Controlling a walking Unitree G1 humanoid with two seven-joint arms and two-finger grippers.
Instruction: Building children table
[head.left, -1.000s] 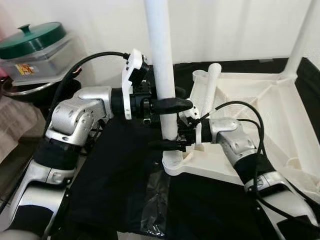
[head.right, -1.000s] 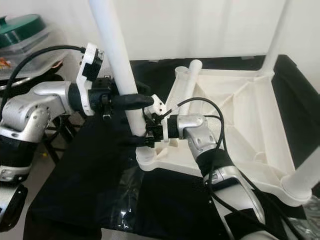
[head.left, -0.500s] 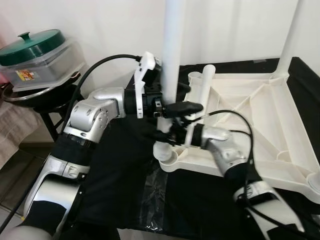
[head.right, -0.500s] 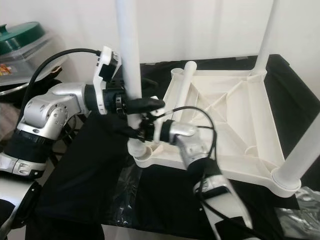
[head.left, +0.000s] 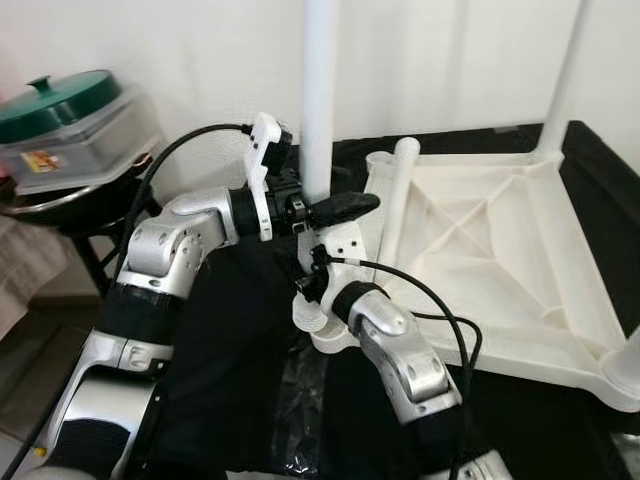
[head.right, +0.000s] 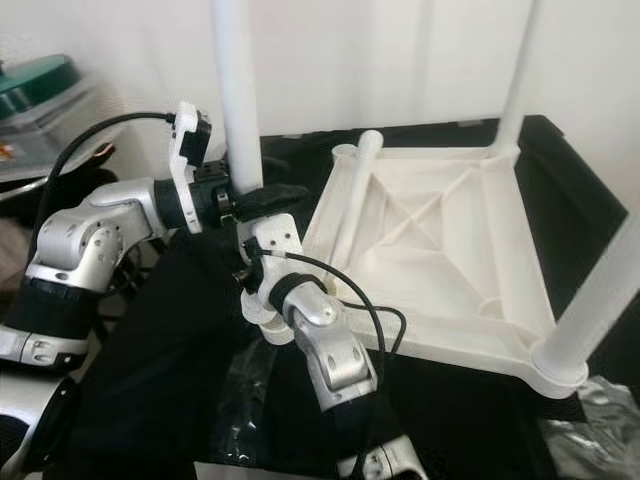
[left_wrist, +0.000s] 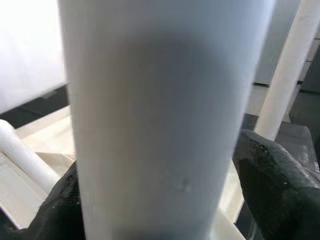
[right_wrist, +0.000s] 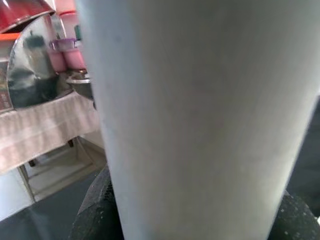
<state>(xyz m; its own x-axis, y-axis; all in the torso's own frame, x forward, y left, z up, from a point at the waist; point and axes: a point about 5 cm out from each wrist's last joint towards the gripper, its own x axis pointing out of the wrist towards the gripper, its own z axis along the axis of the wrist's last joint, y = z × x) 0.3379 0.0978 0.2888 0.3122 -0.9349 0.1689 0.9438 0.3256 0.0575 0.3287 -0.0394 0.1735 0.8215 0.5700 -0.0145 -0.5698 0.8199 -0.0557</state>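
Upturned tabletop (head.left: 480, 240) laid on cloth (head.left: 230, 370), w/ legs at far-right (head.left: 558, 90) and near-right (head.left: 318, 100) corners; loose leg (head.left: 395, 205) rested inside. Lidded pot (head.left: 60, 110) sited far left.

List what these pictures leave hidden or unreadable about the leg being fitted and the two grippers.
- Leg's top: cut off by the upper edge in both eye views.
- Corner socket beside the leg's foot: partly hidden behind the right gripper and its wrist.
- Right gripper's fingers: hidden behind its wrist.
- Left gripper: one finger hidden behind the leg.
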